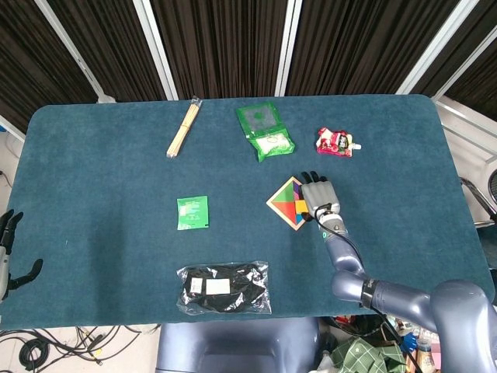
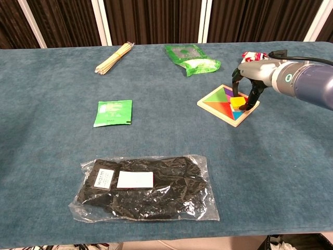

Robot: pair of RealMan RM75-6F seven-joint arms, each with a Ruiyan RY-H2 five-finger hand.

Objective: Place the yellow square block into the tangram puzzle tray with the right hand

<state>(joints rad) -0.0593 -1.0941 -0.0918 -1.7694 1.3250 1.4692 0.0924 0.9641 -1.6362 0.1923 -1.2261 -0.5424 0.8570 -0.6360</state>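
Note:
The tangram puzzle tray (image 1: 269, 203) (image 2: 200, 103) is a wooden square turned like a diamond, right of the table's middle, with coloured pieces in it. My right hand (image 1: 320, 198) (image 2: 250, 83) hangs over the tray's right corner, fingers pointing down. It pinches the yellow square block (image 2: 238, 101), which sits low at the tray's surface among the pieces. From the head view most of the block shows beside the hand. My left hand (image 1: 8, 250) is at the far left edge, off the table, fingers apart and holding nothing.
Bamboo sticks (image 1: 184, 127) lie at the back left and a green packet (image 1: 265, 130) at the back middle. A red pouch (image 1: 335, 141) sits just behind the tray. A small green sachet (image 1: 192, 212) and a bagged black item (image 1: 224, 287) lie nearer the front.

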